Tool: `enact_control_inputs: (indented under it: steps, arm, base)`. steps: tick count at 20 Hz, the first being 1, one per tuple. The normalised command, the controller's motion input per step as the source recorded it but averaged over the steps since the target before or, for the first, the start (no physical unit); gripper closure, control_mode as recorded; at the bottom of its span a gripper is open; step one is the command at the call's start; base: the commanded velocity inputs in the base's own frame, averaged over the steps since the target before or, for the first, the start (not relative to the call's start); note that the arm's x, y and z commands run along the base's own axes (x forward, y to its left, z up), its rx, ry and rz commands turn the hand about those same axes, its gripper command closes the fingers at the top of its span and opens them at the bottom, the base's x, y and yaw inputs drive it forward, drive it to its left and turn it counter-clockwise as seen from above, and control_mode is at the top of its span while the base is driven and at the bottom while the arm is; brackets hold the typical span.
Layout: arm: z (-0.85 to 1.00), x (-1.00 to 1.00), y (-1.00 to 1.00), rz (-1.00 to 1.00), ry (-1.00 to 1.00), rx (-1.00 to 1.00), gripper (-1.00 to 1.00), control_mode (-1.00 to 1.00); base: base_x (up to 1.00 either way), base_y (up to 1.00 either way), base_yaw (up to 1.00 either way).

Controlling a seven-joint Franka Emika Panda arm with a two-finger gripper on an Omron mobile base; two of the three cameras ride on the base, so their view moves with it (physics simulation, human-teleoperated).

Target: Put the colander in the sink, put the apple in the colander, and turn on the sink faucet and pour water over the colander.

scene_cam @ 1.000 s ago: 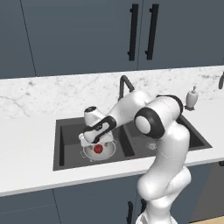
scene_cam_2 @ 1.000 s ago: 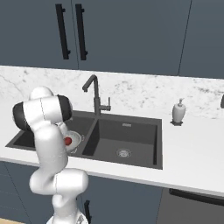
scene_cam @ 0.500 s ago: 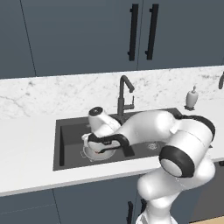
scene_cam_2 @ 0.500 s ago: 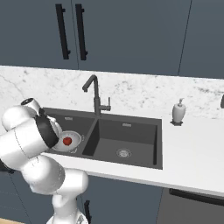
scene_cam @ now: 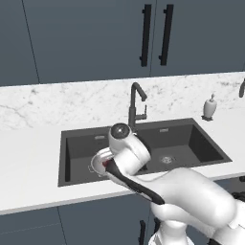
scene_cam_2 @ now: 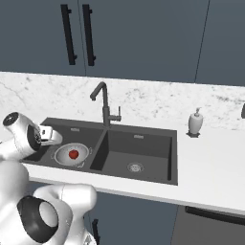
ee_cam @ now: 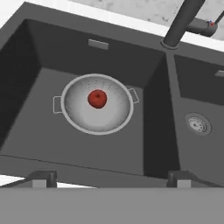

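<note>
Dark blue-grey cabinets with black bar handles fill the far wall. White marble tabletop runs left to right, with a matching backsplash behind it. The sink, dark charcoal with two basins, is set into the tabletop; the right basin has a round silver drain. The white arm reaches from the near side over the left basin, its wrist above the near rim.

The sink faucet, slim and dark with a bent spout, stands at the far edge between the two basins, side lever on its right. No water seen from it.

The colander, round silver-grey with two small wire handles, sits on the floor of the left basin, roughly mid-basin. White pump bottle stands on the tabletop far right of the sink, well apart from the faucet.

The claw hangs above the left basin's near edge, fingers spread wide, holding nothing, well clear of the colander.

The apple, small and red, lies inside the colander near its centre.
</note>
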Motion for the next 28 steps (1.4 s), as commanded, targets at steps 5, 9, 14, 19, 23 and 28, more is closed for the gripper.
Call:
enact_control_inputs:
  steps: [5, 9, 14, 19, 23, 28]
  arm:
    - [0.70, -0.64, -0.24, 0.30, -0.22, 0.00, -1.00, -1.00]
    - [0.65, -0.55, -0.34, 0.24, -0.18, 0.00, -1.00, -1.00]
    - [0.72, -0.36, -0.38, 0.14, -0.01, 0.08, -1.00, -1.00]
    - [0.73, -0.24, -0.39, 0.05, 0.00, 0.19, -1.00, -1.00]
    - [0.57, -0.26, -0.35, 0.01, 0.00, 0.23, -1.00, -1.00]
    - [0.17, -0.32, -0.39, 0.00, 0.00, 0.25, -1.00, -1.00]
  base:
    - [0.00, 0.00, 0.00]
    - [0.00, 0.00, 0.00]
    - [0.00, 0.00, 0.00]
    - [0.00, 0.00, 0.00]
    - [0.00, 0.00, 0.00]
    - [0.00, 0.00, 0.00]
